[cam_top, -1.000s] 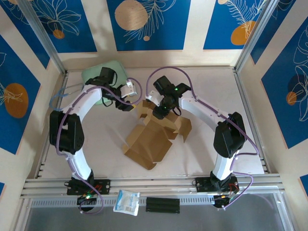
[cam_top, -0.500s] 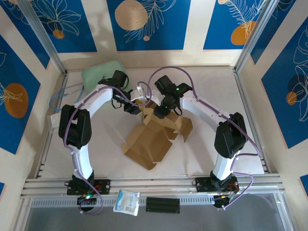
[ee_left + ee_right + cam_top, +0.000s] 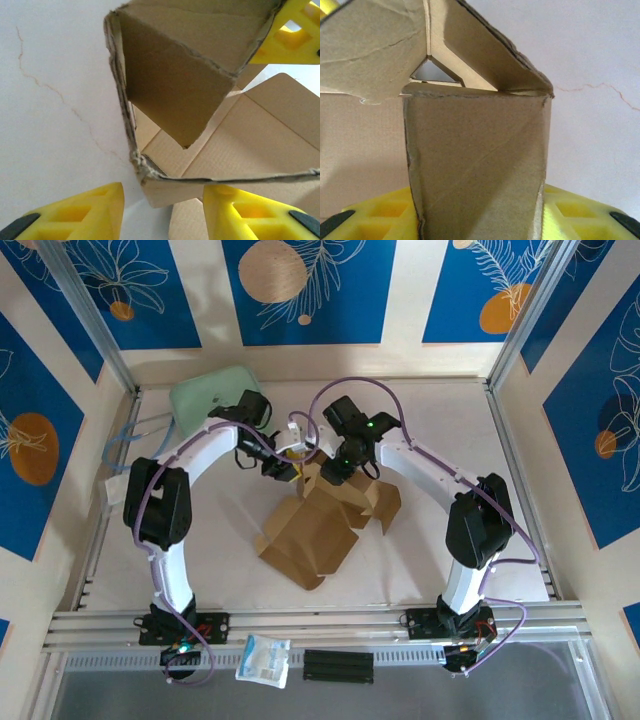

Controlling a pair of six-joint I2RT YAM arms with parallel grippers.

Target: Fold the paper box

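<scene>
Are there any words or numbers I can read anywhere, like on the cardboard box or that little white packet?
Paper box: no text, plain brown cardboard.
White packet: bluish marks, too small to read.
Blue wall panels: leaf and circle drawings, no words.

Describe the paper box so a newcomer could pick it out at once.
Start at the white table, and look to its middle. The paper box is the plain brown cardboard sheet there, its far end raised into upright flaps. Unlike the rounded mint-green pouch at the far left corner, it is brown, flat-panelled and sharp-cornered.
</scene>
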